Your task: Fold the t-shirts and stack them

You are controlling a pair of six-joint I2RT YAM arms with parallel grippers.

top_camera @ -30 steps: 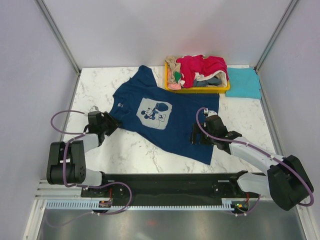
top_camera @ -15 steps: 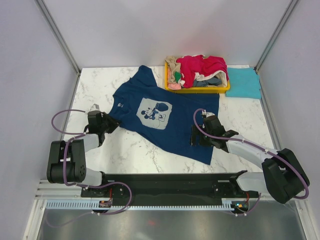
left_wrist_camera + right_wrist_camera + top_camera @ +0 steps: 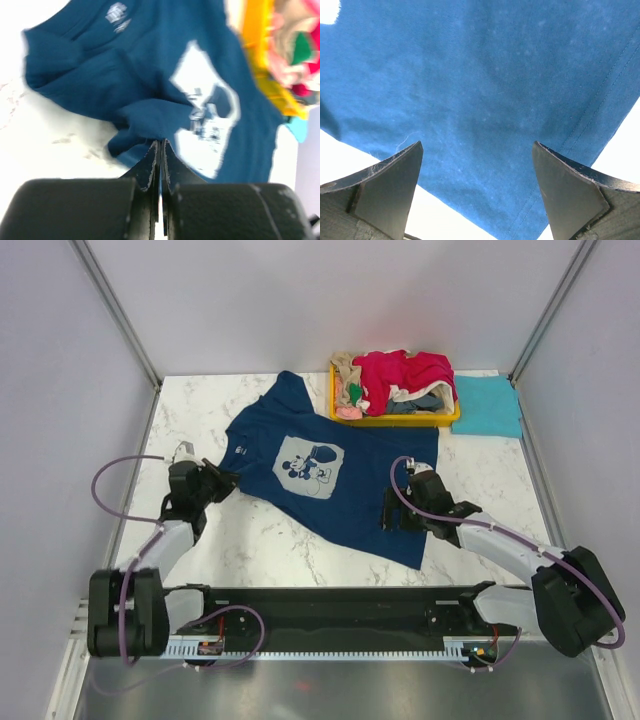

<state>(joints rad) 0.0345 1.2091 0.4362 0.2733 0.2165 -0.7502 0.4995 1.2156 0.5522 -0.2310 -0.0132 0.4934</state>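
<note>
The left claw [image 3: 218, 483], pressed together, pinches the bunched sleeve edge of the navy cloth t-shirt [image 3: 365, 485] with its pale square Mickey print, spread on the white marbled tabletop [image 3: 265, 540]. The right claw [image 3: 392, 512] hovers spread wide over the shirt's lower-right hem.

Seemingly marble table [image 3: 262, 536], plain pale walls [image 3: 330, 300]

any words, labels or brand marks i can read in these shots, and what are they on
Nothing can be read.
On the navy t-shirt, the small white neck mark: too blurred to read.
On its front, the pale square print: a cartoon picture, with no legible words.
</note>
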